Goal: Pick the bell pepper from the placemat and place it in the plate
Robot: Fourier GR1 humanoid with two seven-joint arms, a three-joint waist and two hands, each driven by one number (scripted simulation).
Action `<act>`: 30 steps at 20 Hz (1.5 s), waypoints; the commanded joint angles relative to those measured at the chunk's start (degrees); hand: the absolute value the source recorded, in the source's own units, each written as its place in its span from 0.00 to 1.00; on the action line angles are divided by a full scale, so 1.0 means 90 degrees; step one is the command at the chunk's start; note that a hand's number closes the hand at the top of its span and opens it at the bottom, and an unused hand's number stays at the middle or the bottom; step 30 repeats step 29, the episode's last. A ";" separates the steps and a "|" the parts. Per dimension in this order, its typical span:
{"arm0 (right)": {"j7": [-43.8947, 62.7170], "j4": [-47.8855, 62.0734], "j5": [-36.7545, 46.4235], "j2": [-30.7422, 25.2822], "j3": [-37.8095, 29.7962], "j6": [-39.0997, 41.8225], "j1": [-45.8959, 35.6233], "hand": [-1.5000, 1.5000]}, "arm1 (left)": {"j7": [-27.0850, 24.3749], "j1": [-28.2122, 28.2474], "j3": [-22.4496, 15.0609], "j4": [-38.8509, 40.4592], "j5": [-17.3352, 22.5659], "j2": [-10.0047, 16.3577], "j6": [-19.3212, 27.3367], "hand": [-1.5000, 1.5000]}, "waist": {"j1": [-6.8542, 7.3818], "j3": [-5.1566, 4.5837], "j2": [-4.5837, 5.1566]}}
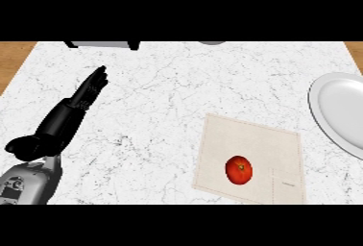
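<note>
A red bell pepper lies on a beige placemat toward the lower right of the marble counter. A white plate sits at the right edge, partly cut off by the view. My left hand stands at the left, far from the pepper, with fingers straight and pointing away from me, holding nothing. My right hand does not show.
The white marble counter has wooden strips showing at its far left and right corners. A grey appliance sits at the far edge on the left, and a small grey object peeks in at the far middle.
</note>
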 commanded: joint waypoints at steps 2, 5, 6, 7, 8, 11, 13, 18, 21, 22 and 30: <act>0.1192 -0.0652 -0.0009 0.0010 -0.0235 -0.2013 -0.0245 0.00 | 0.0035 -0.0029 0.0049 0.0071 0.0013 -0.0040 0.0043 0.50 | -0.0107 0.0001 -0.0027; 0.1018 -0.0873 0.0041 0.0225 -0.0415 -0.2962 -0.0088 0.00 | 0.0154 -0.0012 -0.0047 -0.0073 -0.0061 -0.0079 0.0094 0.50 | -0.0155 0.0004 -0.0068; 0.0991 -0.0953 0.0007 0.0217 -0.0533 -0.3077 -0.0239 0.00 | -0.0029 0.0151 -0.0025 0.0043 -0.0087 -0.0079 0.0089 0.50 | -0.0149 -0.0014 -0.0074; 0.0883 -0.1002 -0.0004 0.0389 -0.0617 -0.3448 -0.0067 0.00 | -0.0126 0.0368 0.0034 0.0039 -0.0027 -0.0005 0.0010 0.50 | -0.0139 -0.0016 -0.0092; 0.0884 -0.0984 0.0101 0.0588 -0.0636 -0.3717 -0.0032 0.00 | 0.0023 0.0112 -0.0001 0.0008 -0.0081 -0.0098 0.0123 0.50 | -0.0227 -0.0018 -0.0097; 0.0888 -0.1103 0.0418 0.0832 -0.0774 -0.4047 0.0093 0.00 | -0.0163 0.0320 0.0141 0.0073 -0.0092 0.0083 0.0024 0.50 | -0.0305 -0.0036 -0.0133; 0.0955 -0.1227 0.0662 0.0964 -0.0863 -0.4062 0.0007 0.00 | -0.0231 0.0517 0.0061 -0.0006 -0.0201 -0.0049 0.0174 0.50 | -0.0366 -0.0046 -0.0186; 0.1242 -0.1624 0.1418 0.1533 -0.1175 -0.4082 0.0279 0.00 | -0.0194 0.0573 0.0307 0.0064 -0.0030 0.0156 -0.0013 0.50 | -0.0508 -0.0050 -0.0224; 0.1306 -0.1765 0.1948 0.1835 -0.1432 -0.4090 0.0557 0.00 | 0.0093 0.0524 0.0354 -0.0076 -0.0033 0.0104 0.0129 0.50 | -0.0576 -0.0047 -0.0237; 0.1369 -0.1855 0.2024 0.1988 -0.1554 -0.4081 0.0459 0.00 | 0.0050 0.0523 0.0249 -0.0074 -0.0066 0.0031 0.0112 0.50 | -0.0600 -0.0051 -0.0244; 0.1280 -0.3011 0.3139 0.2889 -0.2256 -0.3362 0.0594 0.00 | -0.0104 0.0722 0.0429 -0.0117 -0.0014 0.0127 0.0042 0.50 | -0.0668 -0.0052 -0.0261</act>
